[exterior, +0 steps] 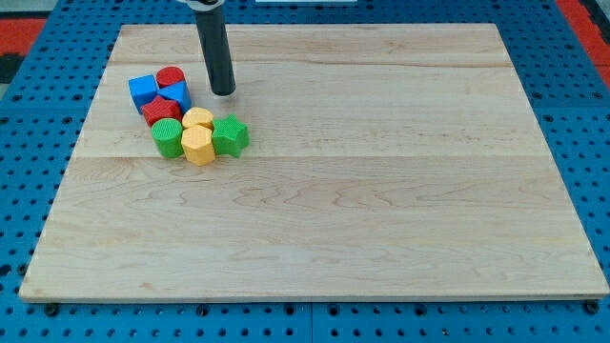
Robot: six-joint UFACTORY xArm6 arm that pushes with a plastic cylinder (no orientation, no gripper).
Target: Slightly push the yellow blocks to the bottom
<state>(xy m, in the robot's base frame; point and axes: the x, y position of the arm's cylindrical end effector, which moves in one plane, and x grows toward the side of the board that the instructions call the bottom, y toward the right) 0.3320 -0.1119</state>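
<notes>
Two yellow blocks sit in a cluster at the view's upper left: a rounded yellow block [197, 118] and, touching it just below, a yellow hexagonal block [199, 146]. A green round block [168, 138] is on their left and a green star block [230, 135] on their right. Above them lie a red star-like block [161, 111], a red round block [171, 78], a blue cube [143, 91] and a blue block [178, 94]. My tip [223, 92] stands on the board above and slightly right of the yellow blocks, apart from them.
The wooden board [381, 191] lies on a blue perforated table [591, 143]. A red area [29, 29] shows at the view's top left corner.
</notes>
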